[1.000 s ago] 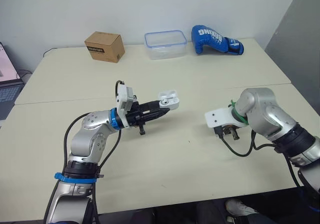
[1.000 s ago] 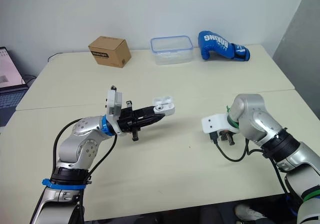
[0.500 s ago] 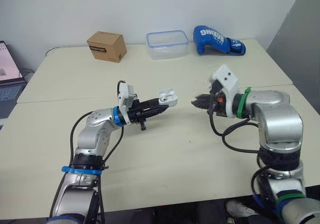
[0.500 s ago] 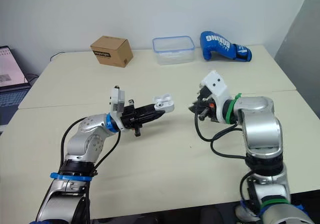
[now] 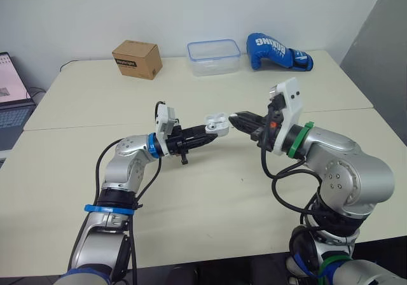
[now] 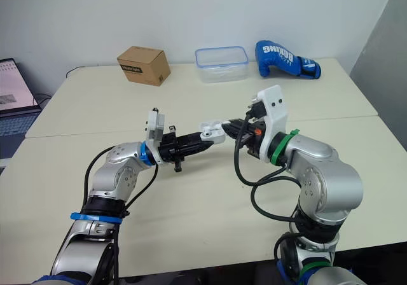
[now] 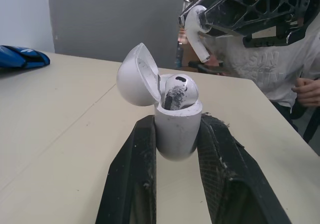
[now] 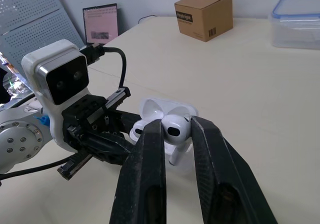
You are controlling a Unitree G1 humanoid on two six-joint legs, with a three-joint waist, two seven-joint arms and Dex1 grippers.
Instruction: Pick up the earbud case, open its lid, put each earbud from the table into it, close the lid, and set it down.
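Surface: plain cream table (image 5: 210, 221), white wall (image 5: 76, 11) behind it. Beyond both grippers, at the table's far edge, you have a cardboard box (image 5: 135, 58), a clear plastic container (image 5: 213, 56) and a blue boxing glove (image 5: 276, 51). A laptop (image 5: 7, 94) sits out past the left arm. A person in a white shirt (image 7: 265, 69) sits behind the right gripper, seen from the left wrist.

Left gripper (image 5: 202, 132): fingers narrow, clamped on the body of the white earbud case (image 7: 176, 134), held up off the table. The lid (image 7: 136, 75) is swung open. One earbud (image 7: 177, 90) is already seated in the case.

Right gripper (image 5: 236, 119): fingers narrow, pinching the second earbud (image 8: 175, 129) by its head, stem pointing down. Its tips sit just beside the case's open top. The left wrist view shows a gap between that earbud and the case, so it's not in.

Change: half a second ago the right gripper was well apart from the case; now it is right at it. A second ago it was down low near the table. The left gripper's hold on the case is unchanged.
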